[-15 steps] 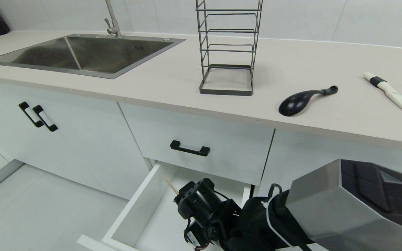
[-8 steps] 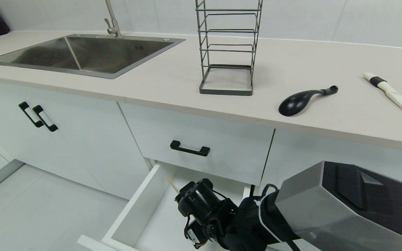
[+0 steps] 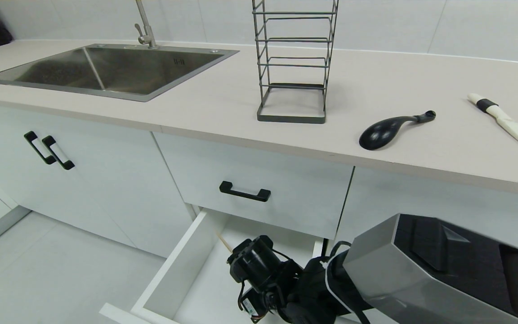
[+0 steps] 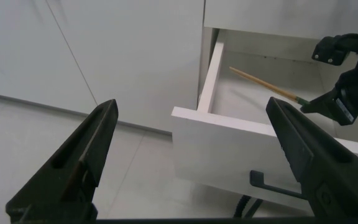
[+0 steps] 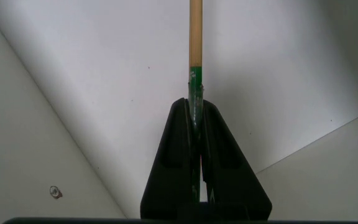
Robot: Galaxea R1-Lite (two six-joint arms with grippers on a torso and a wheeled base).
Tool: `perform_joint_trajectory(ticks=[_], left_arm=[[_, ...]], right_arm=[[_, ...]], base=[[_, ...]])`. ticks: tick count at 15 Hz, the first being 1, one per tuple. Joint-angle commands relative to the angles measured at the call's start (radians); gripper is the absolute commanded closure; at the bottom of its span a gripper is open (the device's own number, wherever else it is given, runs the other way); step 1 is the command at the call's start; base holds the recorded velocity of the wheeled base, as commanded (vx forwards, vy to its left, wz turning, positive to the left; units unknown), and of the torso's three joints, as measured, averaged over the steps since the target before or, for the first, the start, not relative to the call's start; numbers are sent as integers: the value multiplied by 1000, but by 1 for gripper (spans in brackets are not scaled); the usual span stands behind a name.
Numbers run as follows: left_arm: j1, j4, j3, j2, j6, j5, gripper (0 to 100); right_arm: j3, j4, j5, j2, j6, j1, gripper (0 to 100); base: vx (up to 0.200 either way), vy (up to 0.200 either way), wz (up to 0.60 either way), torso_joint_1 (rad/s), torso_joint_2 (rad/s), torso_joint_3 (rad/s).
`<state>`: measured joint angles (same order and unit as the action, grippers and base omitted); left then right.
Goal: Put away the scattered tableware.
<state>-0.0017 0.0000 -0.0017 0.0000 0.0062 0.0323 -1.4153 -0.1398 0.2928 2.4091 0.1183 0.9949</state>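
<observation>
Chopstick [image 5: 195,37] of pale wood, with a green-painted butt end, is pinched by that end between the right jaws, which press flat against it. The slim round shaft runs straight out ahead of them over the smooth white floor of the open drawer [image 4: 229,140].

The step in hand looks like laying it down inside. To do it well, the right jaws should sink until the shaft lies nearly flat on the floor just below them. They should then part only a little, since a smooth round stick will roll or bounce if dropped. Its far tip seems near the drawer's side wall, so keep it from catching there.

The left jaws are spread wide and hold nothing. They hang outside the drawer, apart from the right jaws, with its front panel ahead of them.

Well above both, on the matte beige table [image 3: 223,103], lie a glossy black rice spoon [image 3: 382,131] with a curved handle and a white knife [image 3: 508,126] with a black band, probably next to go. A dark wire rack [image 3: 292,63] stands beside them.
</observation>
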Motion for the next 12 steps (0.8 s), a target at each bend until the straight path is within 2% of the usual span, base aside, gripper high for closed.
perform_joint_trajectory(ticks=[1, 12], left_arm=[[0, 0, 0, 0, 0, 0, 0], [0, 0, 0, 0, 0, 0, 0]], right_arm=[[-2, 0, 0, 16, 0, 1, 100], [-54, 5, 0, 59, 0, 1, 100]], base=[[0, 0, 0, 0, 0, 0], [0, 0, 0, 0, 0, 0]])
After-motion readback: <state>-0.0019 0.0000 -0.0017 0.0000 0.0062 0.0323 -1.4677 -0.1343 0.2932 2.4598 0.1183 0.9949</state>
